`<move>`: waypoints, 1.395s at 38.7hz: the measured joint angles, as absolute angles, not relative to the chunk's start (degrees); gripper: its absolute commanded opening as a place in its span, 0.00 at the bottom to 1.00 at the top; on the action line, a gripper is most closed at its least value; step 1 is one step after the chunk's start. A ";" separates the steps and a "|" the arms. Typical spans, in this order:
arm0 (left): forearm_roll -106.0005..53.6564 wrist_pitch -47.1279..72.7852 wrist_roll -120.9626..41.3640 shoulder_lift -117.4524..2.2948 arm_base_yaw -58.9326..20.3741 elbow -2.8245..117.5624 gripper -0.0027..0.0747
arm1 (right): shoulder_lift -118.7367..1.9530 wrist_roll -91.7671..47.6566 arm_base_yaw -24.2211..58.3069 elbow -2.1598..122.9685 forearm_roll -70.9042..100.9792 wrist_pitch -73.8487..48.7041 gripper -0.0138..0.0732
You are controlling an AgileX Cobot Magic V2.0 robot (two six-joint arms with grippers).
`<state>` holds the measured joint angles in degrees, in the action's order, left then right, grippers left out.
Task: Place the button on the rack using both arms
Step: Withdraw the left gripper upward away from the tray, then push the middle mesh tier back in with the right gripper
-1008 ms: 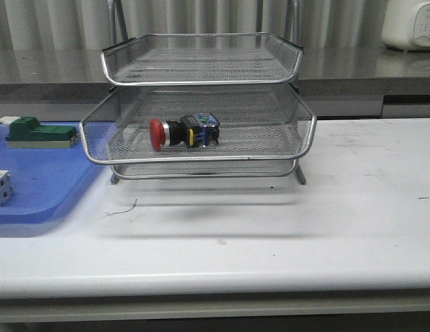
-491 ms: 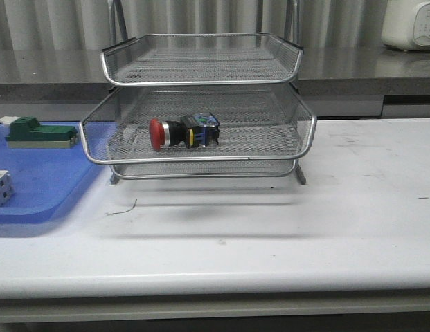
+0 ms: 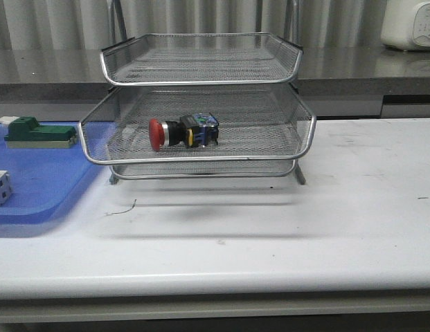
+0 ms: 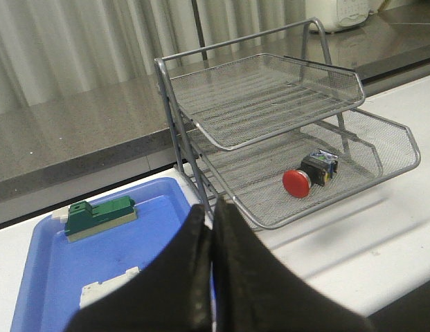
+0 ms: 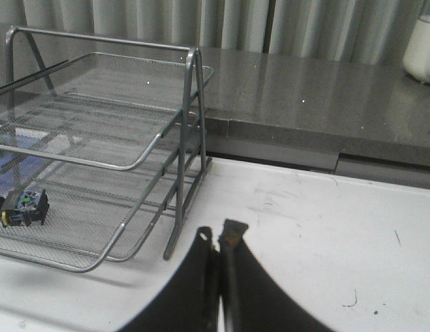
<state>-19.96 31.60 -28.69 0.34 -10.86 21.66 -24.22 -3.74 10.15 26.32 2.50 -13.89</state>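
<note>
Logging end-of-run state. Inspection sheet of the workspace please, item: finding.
Surface: white table, scuffed, a small dark thread near the rack's front.
Job's things: button lying on its side in the lower tier of the rack, red head toward the blue tray.
Clutter: blue tray holding a green block and a white cube.
Grippers: left gripper shut, empty; right gripper shut, empty; both clear of the rack.
Cables: nothing seen.
Surroundings: grey counter, curtain, white appliance.
</note>
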 measured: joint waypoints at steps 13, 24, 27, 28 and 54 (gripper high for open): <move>-19.96 31.60 -28.69 0.34 -10.86 21.66 0.01 | -47.33 -3.74 13.15 37.00 3.79 -15.83 0.09; -19.96 31.60 -28.69 0.34 -10.86 21.66 0.01 | -65.64 -3.74 28.66 46.27 3.88 -20.76 0.09; -19.96 31.60 -28.69 0.34 -10.86 21.66 0.01 | -70.34 -3.74 32.94 48.56 3.88 -20.86 0.09; -19.96 31.60 -28.69 0.34 -10.86 21.66 0.01 | -71.48 -3.74 34.38 49.34 3.92 -20.86 0.09; -19.96 31.60 -28.69 0.34 -10.86 21.66 0.01 | -101.27 -3.74 45.15 67.88 4.01 -24.72 0.09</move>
<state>-19.96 31.60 -28.69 0.34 -10.86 21.66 -101.27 -3.74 45.15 67.88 4.01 -24.72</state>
